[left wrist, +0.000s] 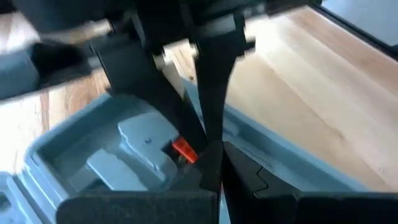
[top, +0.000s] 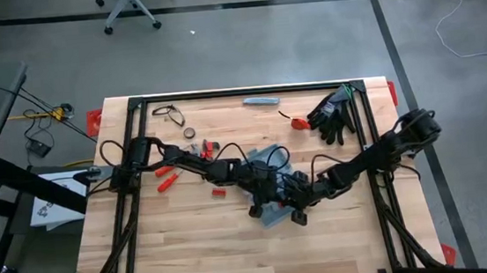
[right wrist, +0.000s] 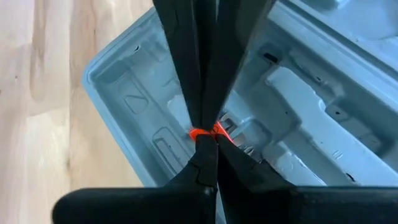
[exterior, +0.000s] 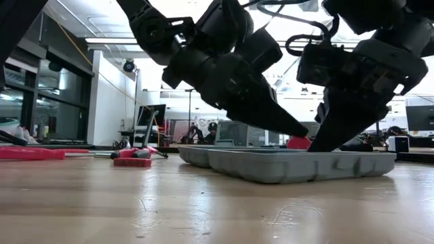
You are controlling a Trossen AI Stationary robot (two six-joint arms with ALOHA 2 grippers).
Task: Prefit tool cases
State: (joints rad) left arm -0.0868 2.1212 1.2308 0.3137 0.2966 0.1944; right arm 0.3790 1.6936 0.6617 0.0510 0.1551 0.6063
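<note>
The blue-grey tool case lies open and flat on the wooden table's middle, and also shows in the low view. A small red piece sits in its moulded slots. It also shows in the left wrist view. My left gripper comes from the left and my right gripper from the right. Both are shut, slant down into the case and meet tip to tip at the red piece. My left gripper has its shut fingertips at the small red piece, slanting down from the table's left. I cannot tell whether it pinches the piece or only touches it. My right gripper has its shut fingertips against the same red piece, slanting down from the table's right. The fingers themselves hide the place of contact.
Red-handled tools and a small red part lie left of the case. Black gloves and a red object lie at the far right. A slim grey bar lies at the far edge. Bare wood is near.
</note>
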